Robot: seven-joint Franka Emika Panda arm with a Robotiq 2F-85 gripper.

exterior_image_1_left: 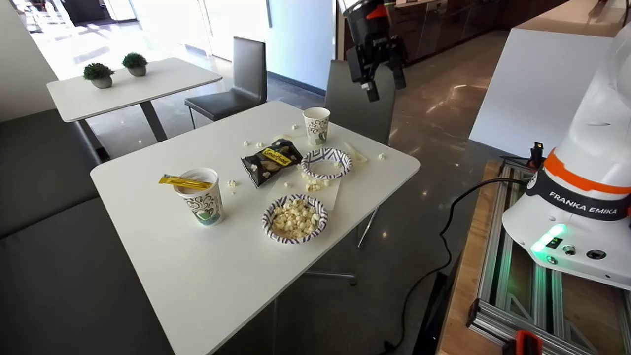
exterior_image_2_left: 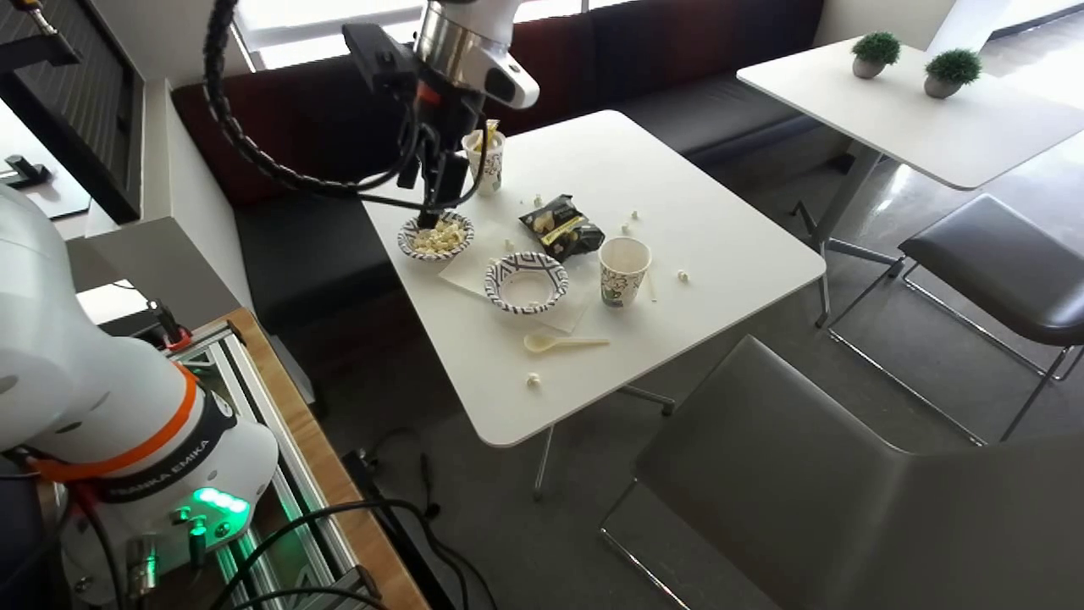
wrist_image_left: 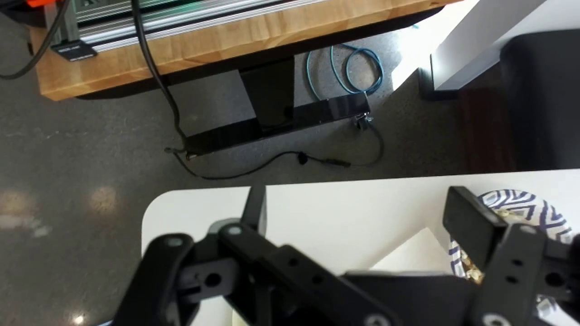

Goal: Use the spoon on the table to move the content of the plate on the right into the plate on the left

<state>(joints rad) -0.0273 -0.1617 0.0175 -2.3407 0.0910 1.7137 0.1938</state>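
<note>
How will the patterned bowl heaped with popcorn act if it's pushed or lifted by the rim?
The bowl looks thin-walled and disposable, so its rim may flex when pinched. It is probably light and apt to slide on the smooth-looking tabletop. With loose popcorn heaped inside, a tilt would likely spill some.

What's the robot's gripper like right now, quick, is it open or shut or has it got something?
Gripper: open, its jaws wide apart, holding nothing.
</note>
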